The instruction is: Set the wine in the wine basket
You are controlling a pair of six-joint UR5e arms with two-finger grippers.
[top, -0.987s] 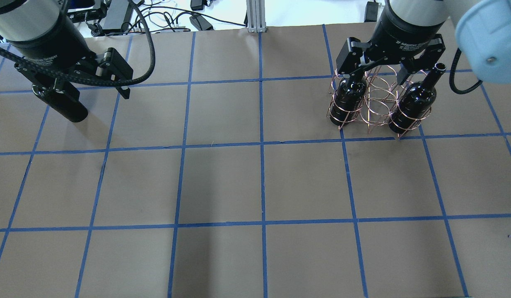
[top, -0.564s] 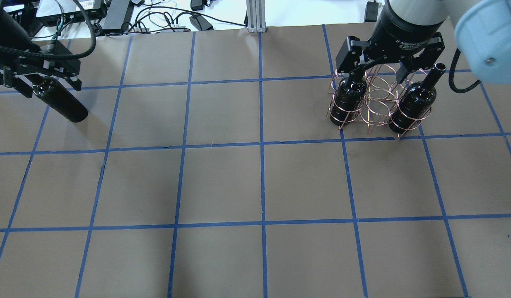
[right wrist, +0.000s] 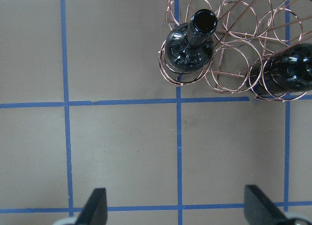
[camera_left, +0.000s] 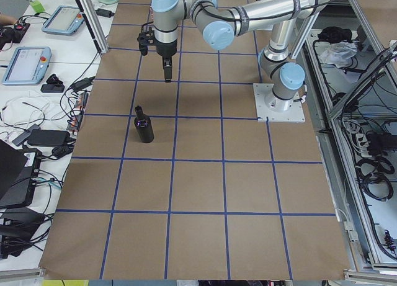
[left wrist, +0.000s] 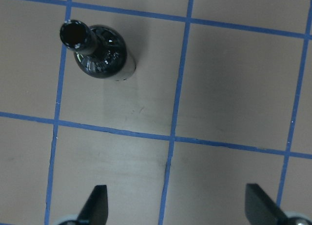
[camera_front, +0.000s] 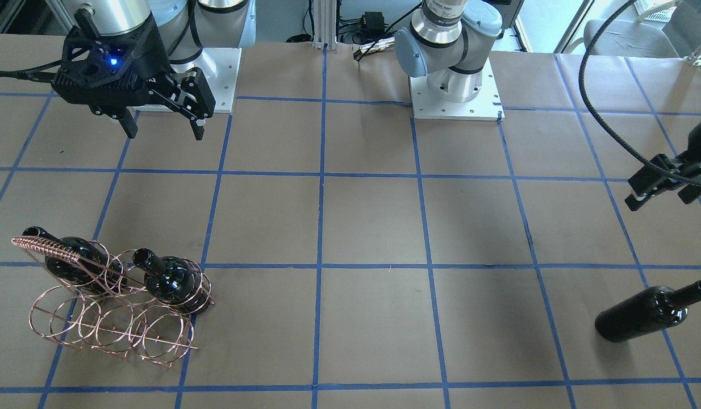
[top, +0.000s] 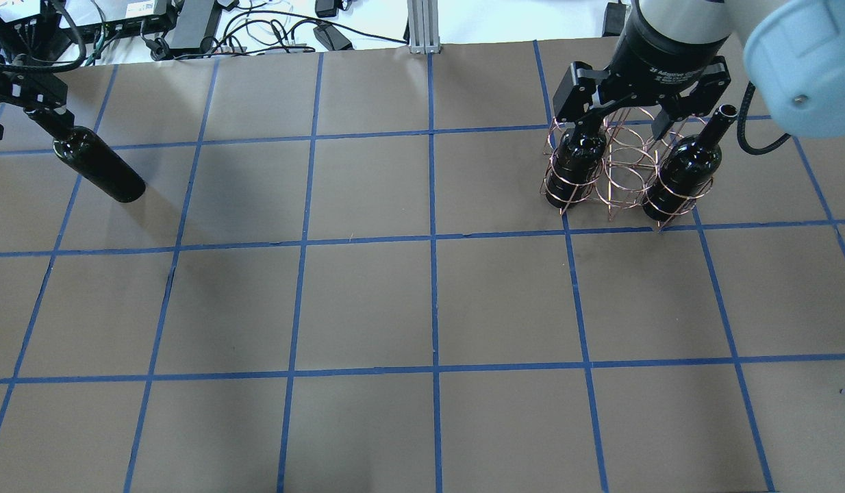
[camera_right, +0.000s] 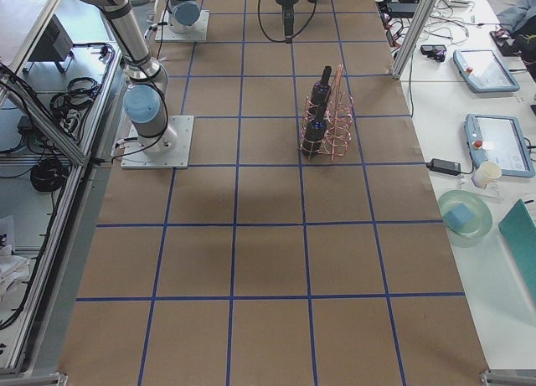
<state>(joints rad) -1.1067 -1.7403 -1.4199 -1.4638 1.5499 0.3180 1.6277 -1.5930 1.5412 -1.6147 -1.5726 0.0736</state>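
The loose wine bottle (top: 97, 168) stands upright on the table at the far left, at the far right in the front view (camera_front: 649, 312), and also shows in the left wrist view (left wrist: 97, 51). My left gripper (camera_front: 662, 192) is open and empty, high above and beside it (left wrist: 178, 210). The copper wine basket (top: 624, 179) stands at the far right (camera_front: 106, 318) with a bottle in each end ring (top: 578, 161) (top: 689, 168); its middle rings hold none. My right gripper (top: 624, 120) hangs open and empty above the basket (right wrist: 175, 210).
Cables and boxes (top: 190, 27) lie beyond the table's far edge. The arm bases (camera_front: 455, 94) stand on the robot's side. Tablets and a cup (camera_right: 486, 172) lie on a side bench past the basket.
My left arm has swung left, from over the loose bottle to the overhead view's edge; the whole bottle now shows. The bottle, the basket and my right gripper have stayed put.
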